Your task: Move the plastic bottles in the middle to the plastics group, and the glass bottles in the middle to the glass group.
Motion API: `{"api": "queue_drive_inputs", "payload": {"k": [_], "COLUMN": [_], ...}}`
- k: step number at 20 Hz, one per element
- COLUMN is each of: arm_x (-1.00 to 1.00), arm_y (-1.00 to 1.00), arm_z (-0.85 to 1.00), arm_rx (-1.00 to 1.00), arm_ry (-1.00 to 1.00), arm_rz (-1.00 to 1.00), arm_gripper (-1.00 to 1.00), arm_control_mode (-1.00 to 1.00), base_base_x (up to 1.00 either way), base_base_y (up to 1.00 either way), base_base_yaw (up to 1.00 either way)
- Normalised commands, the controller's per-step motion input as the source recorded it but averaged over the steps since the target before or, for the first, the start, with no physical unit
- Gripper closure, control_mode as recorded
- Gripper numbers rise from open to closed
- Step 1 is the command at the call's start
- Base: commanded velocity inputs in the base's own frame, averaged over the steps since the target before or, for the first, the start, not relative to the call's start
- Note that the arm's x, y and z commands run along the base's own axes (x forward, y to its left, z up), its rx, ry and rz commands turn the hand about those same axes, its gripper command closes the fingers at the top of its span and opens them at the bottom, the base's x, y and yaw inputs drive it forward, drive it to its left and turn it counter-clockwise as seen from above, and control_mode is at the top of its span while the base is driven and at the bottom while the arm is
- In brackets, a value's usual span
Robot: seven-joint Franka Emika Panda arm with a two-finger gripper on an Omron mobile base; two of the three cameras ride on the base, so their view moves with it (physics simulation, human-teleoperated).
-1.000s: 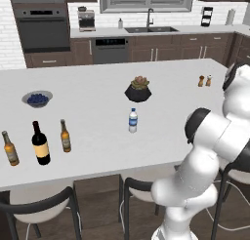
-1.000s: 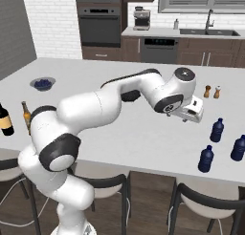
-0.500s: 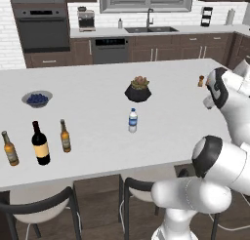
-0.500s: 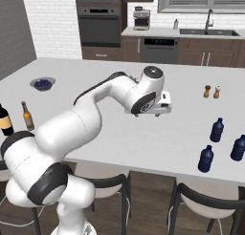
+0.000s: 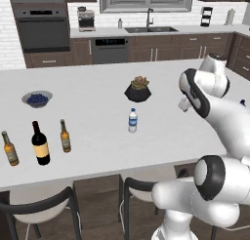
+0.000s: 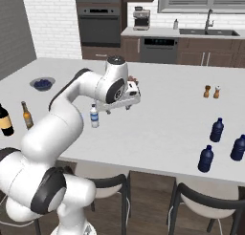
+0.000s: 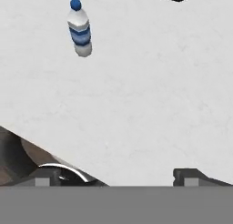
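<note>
Our gripper [image 6: 117,108] hangs released and empty above the tabletop [image 6: 162,119]. The upright clear bottle [image 7: 80,28] stands near, ahead and left in hand view.

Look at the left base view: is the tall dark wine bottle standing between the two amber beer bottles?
Yes. The wine bottle stands upright on the counter with one beer bottle on its left and another on its right.

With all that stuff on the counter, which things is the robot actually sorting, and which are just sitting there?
Part of the job: clear water bottle, tall wine bottle, two amber beer bottles, three dark blue bottles, open gripper.

Just lying about: bowl of blueberries, potted plant, salt and pepper shakers.
</note>
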Motion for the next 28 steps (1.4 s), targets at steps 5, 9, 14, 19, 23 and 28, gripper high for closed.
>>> {"api": "queue_drive_inputs", "payload": {"k": [5,9,14,19,23,28], "arm_x": [0.31,0.57,0.74,0.48,0.06,0.24], "arm_y": [1.00,1.00,0.98,0.37,-0.03,-0.04], "arm_z": [0.00,0.00,-0.07,-0.05,-0.06,-0.39], "arm_rx": [-0.02,0.02,0.03,0.00,0.00,0.00], "arm_ry": [0.03,0.00,0.07,0.23,0.15,0.00], "arm_rz": [0.02,-0.02,-0.18,-0.26,-0.13,-0.03], "arm_gripper": [-1.00,-1.00,-1.00,-1.00,-1.00,-1.00], "arm_control_mode": [-1.00,-1.00,-1.00,-1.00,-1.00,-1.00], "base_base_x": [0.00,0.00,0.00,0.00,0.00,0.00], "base_base_y": [0.00,0.00,0.00,0.00,0.00,0.00], "base_base_yaw": [0.00,0.00,0.00,0.00,0.00,0.00]}}
